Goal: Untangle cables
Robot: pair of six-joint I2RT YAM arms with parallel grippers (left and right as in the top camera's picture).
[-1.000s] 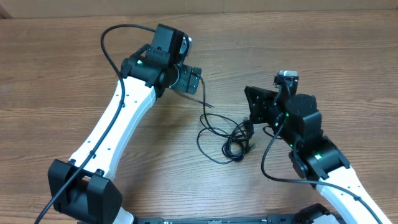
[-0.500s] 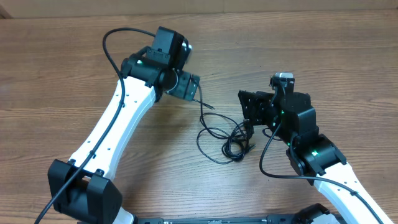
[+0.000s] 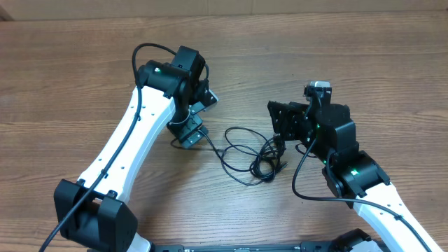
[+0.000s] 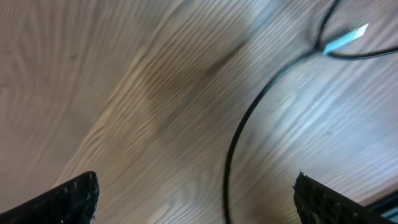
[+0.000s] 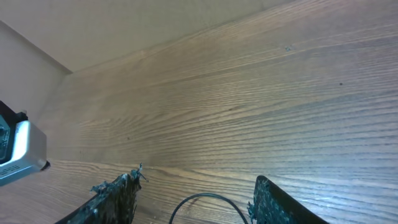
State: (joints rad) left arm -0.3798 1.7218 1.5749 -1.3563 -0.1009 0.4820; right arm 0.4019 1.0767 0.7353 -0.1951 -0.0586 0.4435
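The left gripper (image 3: 190,133) is now lower, just beside the cables' (image 3: 266,164) left loop, no longer up by the far strand. The right gripper (image 3: 278,123) has stayed over the same spot and its fingers have parted. Both hands are spread and hold nothing. The cables lie bunched on the table (image 3: 70,84) between them. With nothing anchoring the bundle, a pull by the left could drag the whole tangle or cinch it tighter.
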